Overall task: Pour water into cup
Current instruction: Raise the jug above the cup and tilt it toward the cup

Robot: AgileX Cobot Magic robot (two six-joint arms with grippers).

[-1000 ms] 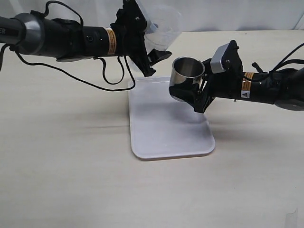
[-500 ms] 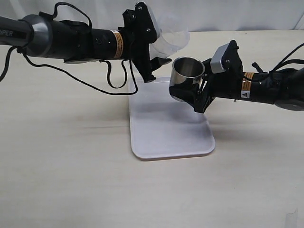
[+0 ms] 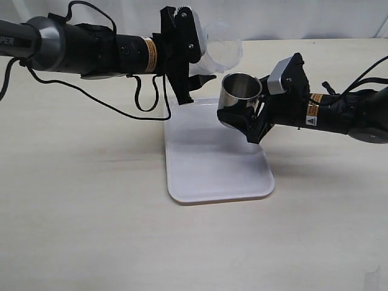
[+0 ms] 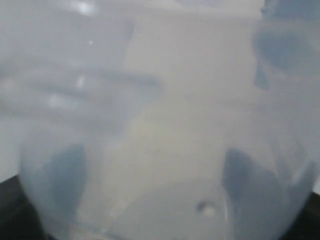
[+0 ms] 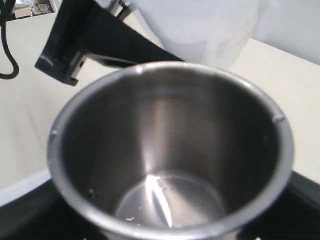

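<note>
My right gripper (image 3: 244, 121) is shut on the steel cup (image 3: 239, 97) and holds it above the far right part of the white tray (image 3: 212, 163), mouth up and tilted slightly. The right wrist view looks down into the cup (image 5: 170, 150); its bottom glints, and I cannot tell whether water lies there. My left gripper (image 3: 195, 51) is shut on a translucent plastic container (image 3: 221, 50), held tipped just behind and left of the cup's rim. The container fills the left wrist view (image 4: 160, 120), with the dark fingers (image 4: 65, 175) showing through it. No stream of water shows.
The tray lies on a beige table (image 3: 79, 212). The left arm's black cable (image 3: 145, 112) hangs in loops under the arm. The container (image 5: 200, 25) and a left finger (image 5: 90, 40) hang close behind the cup's rim.
My left gripper has turned the container nearly on the spot. The right gripper and the cup have stayed still.
</note>
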